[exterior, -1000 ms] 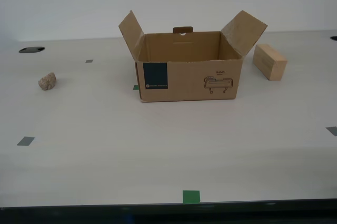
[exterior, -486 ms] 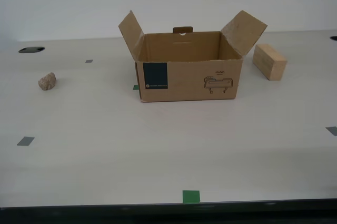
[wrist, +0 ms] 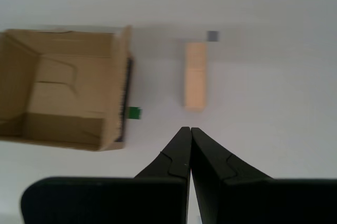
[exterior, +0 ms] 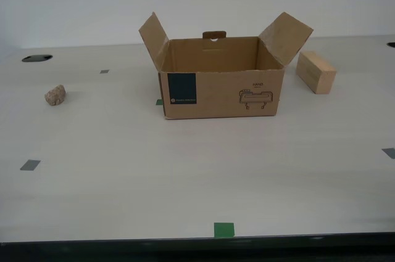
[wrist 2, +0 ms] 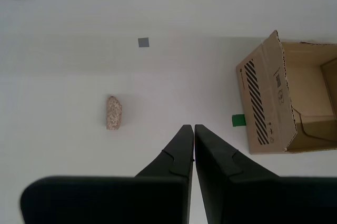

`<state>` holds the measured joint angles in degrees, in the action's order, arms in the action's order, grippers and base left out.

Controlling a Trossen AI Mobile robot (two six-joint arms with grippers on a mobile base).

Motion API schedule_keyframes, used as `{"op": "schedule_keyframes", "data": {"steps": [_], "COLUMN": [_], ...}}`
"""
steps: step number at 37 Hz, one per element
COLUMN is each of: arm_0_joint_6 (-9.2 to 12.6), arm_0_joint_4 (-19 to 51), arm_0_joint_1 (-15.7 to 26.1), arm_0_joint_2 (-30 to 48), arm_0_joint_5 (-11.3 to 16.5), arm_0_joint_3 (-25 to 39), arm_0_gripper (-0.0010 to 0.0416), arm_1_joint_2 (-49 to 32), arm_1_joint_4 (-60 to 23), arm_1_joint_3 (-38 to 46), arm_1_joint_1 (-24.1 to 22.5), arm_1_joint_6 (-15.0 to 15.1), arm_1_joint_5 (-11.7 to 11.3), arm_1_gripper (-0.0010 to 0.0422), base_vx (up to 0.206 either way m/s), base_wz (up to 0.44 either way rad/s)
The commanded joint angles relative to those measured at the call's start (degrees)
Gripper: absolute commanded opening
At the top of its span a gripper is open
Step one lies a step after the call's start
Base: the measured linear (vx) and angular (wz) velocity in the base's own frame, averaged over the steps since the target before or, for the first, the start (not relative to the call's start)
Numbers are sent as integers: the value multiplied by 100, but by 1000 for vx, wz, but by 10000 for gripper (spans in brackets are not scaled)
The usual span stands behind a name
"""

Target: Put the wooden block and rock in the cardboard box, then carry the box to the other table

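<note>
My first tool (wrist: 190,128) and my second tool (wrist 2: 194,126) both hung with tips pressed together, holding nothing, so no step of the task was done yet
The cardboard box (exterior: 221,86) stood empty at the exterior view's centre, flaps up, teal label and line drawing facing the camera; the lumpy tan rock (exterior: 55,95) lay well apart at that view's left and the pale wooden block (exterior: 316,72) near the box at its right, both on the counter (exterior: 185,176), with loading and carrying left
</note>
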<state>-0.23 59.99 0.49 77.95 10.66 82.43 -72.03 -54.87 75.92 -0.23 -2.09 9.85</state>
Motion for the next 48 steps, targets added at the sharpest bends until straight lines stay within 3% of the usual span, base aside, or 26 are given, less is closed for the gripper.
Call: {"op": "schedule_keyframes", "data": {"steps": [1,43,48], "arm_0_joint_6": [-4,-15,-162], "arm_0_joint_4": [7,-44,-122], "arm_0_joint_1": [0,0,4], "arm_0_joint_2": [164,234,234], "arm_0_joint_5": [481,490,264], "arm_0_joint_3": [166,251,251], "arm_0_gripper": [0,1,1], "arm_1_joint_2": [0,4,4], "arm_1_joint_4": [-9,525,520], "arm_1_joint_3": [4,4,4], "arm_1_joint_1": [2,-9,-9], "arm_1_joint_6": [44,-136,-160], "arm_1_joint_5": [28,22,22], "arm_1_gripper": [0,5,35], "base_vx": [0,0,0], "base_wz": [0,0,0]}}
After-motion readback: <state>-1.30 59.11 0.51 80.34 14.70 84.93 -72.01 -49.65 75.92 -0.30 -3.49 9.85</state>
